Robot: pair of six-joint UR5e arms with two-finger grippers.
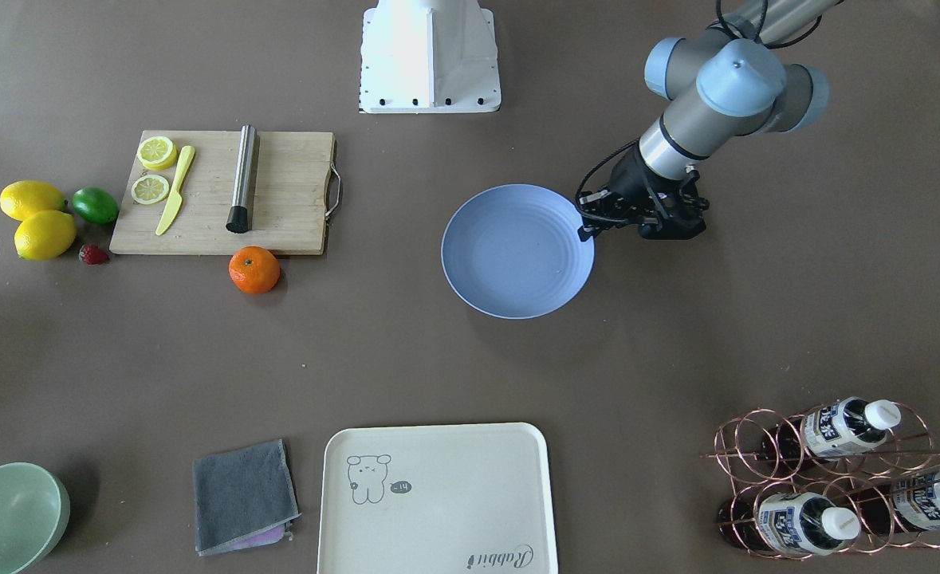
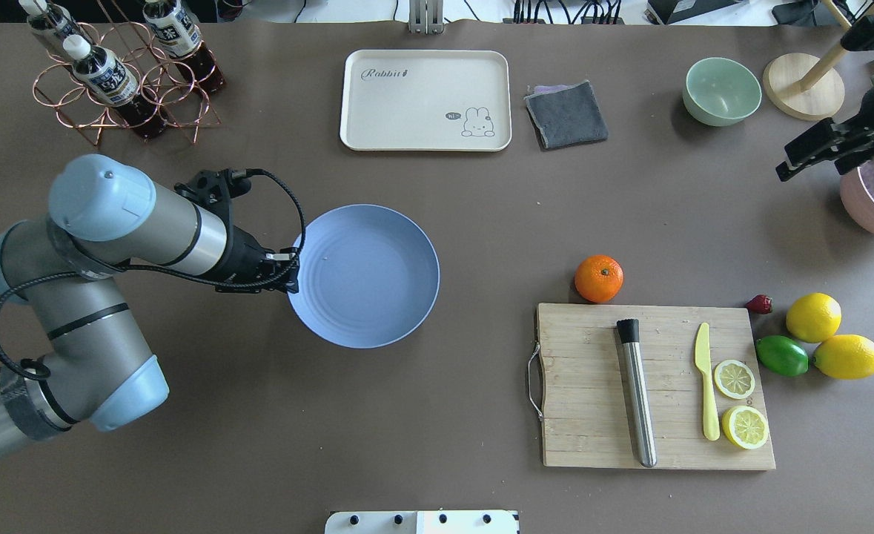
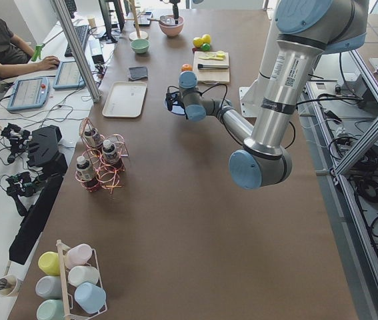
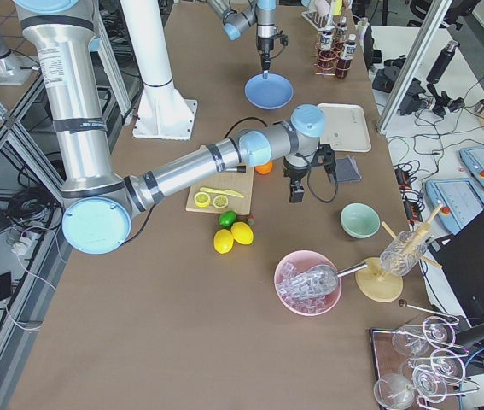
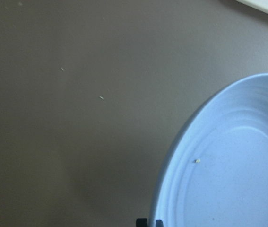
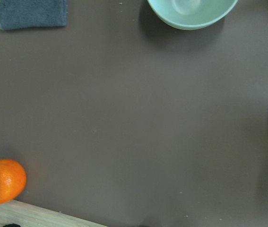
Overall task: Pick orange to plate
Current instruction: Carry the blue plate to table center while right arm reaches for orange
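The orange (image 2: 598, 279) lies on the brown table just beyond the far left corner of the wooden cutting board (image 2: 592, 386); it also shows as the orange (image 6: 2, 181) low in the right wrist view. The periwinkle plate (image 2: 366, 276) is held up above mid-table with nothing on it. My left gripper (image 2: 292, 273) is at the plate's left rim, and its tips (image 5: 149, 222) look shut on that rim. My right gripper (image 2: 800, 159) hovers high at the table's far right, well away from the orange. It looks open and holds nothing.
A steel muddler (image 2: 637, 393), a yellow knife (image 2: 706, 389) and lemon slices lie on the board. Lemons (image 2: 813, 317), a lime (image 2: 781, 355) and a strawberry sit to its right. Along the far edge stand a cream tray (image 2: 425, 100), grey cloth (image 2: 566, 113), green bowl (image 2: 722, 90) and bottle rack (image 2: 121, 81).
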